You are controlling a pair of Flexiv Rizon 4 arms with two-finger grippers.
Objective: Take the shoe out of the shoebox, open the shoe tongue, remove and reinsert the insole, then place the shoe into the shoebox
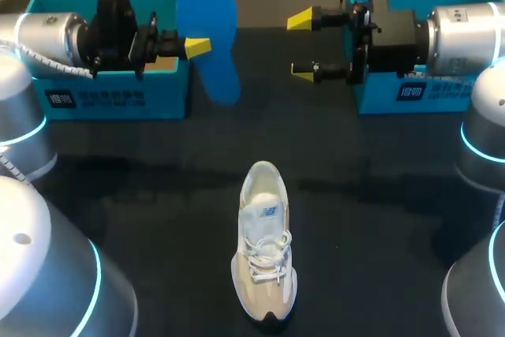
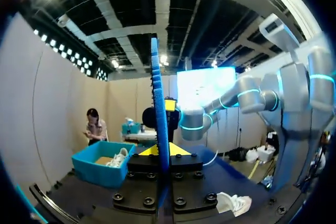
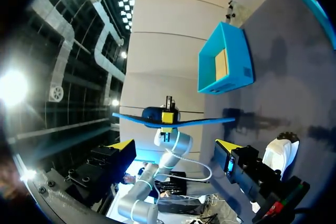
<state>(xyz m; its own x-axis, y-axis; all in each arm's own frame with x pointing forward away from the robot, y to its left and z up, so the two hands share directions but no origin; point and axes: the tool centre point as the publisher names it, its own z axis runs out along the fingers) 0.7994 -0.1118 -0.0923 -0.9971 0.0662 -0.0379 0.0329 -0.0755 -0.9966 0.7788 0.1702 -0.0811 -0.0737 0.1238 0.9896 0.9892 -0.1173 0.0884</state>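
Blue insole (image 1: 209,29) (flat, oval), left pincer (image 1: 203,46)

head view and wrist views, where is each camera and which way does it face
Head view: above and behind, looking down at the shoe; both arms show.
Left wrist view: on the left wrist, facing the right arm; left end effector grips the insole.
Right wrist view: on the right wrist, facing the left arm; right end effector open.
Both wrist views share the insole edge-on.
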